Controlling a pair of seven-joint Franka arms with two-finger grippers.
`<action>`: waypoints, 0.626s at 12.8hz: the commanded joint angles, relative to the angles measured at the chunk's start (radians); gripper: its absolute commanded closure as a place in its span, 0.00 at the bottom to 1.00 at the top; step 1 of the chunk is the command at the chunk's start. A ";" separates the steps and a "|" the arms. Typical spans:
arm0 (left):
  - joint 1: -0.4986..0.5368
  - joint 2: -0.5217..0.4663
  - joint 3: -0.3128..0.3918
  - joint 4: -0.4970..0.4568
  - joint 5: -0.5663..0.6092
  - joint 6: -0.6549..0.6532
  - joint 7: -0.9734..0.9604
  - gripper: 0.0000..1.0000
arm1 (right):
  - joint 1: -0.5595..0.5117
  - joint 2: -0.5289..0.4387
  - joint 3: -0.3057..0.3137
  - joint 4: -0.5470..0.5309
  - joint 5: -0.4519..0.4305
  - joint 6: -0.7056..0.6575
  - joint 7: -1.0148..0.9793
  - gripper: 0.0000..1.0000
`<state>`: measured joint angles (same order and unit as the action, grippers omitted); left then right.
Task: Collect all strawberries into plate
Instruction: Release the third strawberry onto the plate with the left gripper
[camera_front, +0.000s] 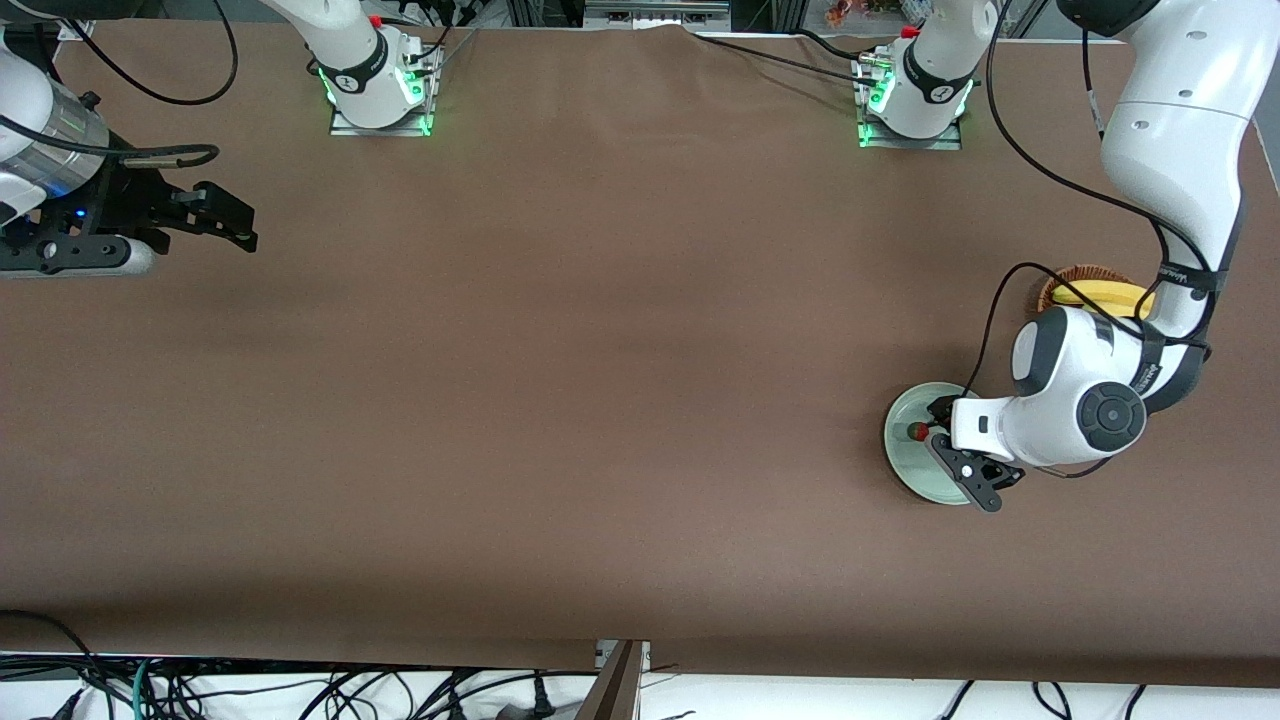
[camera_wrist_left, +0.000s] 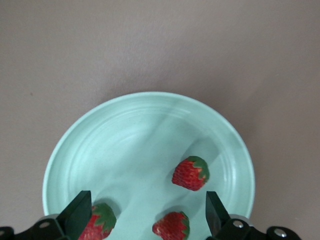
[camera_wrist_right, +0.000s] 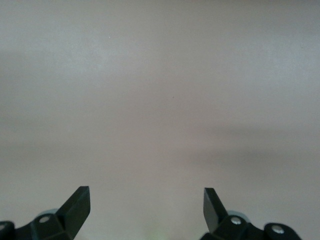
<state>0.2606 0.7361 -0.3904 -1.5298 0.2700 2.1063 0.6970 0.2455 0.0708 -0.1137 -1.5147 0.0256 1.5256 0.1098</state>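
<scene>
Three strawberries lie in the pale mint-green plate. In the front view the plate sits near the left arm's end of the table, and only one strawberry shows there. My left gripper is open and empty, low over the plate, with its fingers spread on either side of the two berries closest to it; in the front view it covers part of the plate. My right gripper is open and empty and waits at the right arm's end of the table; its wrist view shows only bare table.
A brown wicker basket holding a yellow banana stands farther from the front camera than the plate, mostly hidden by the left arm. The brown table cover stretches between the two arms. Cables hang along the table's front edge.
</scene>
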 joint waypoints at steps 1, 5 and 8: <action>0.005 -0.130 -0.033 -0.004 -0.020 -0.154 -0.083 0.00 | -0.014 0.015 0.017 0.028 -0.016 -0.007 0.017 0.00; 0.002 -0.291 -0.036 0.077 -0.127 -0.414 -0.334 0.00 | -0.014 0.015 0.016 0.028 -0.013 -0.005 0.022 0.00; -0.009 -0.409 -0.028 0.151 -0.129 -0.566 -0.473 0.00 | -0.014 0.015 0.015 0.030 -0.009 -0.005 0.022 0.00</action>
<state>0.2598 0.3989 -0.4265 -1.4028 0.1643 1.6144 0.2965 0.2454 0.0792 -0.1136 -1.5081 0.0251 1.5258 0.1182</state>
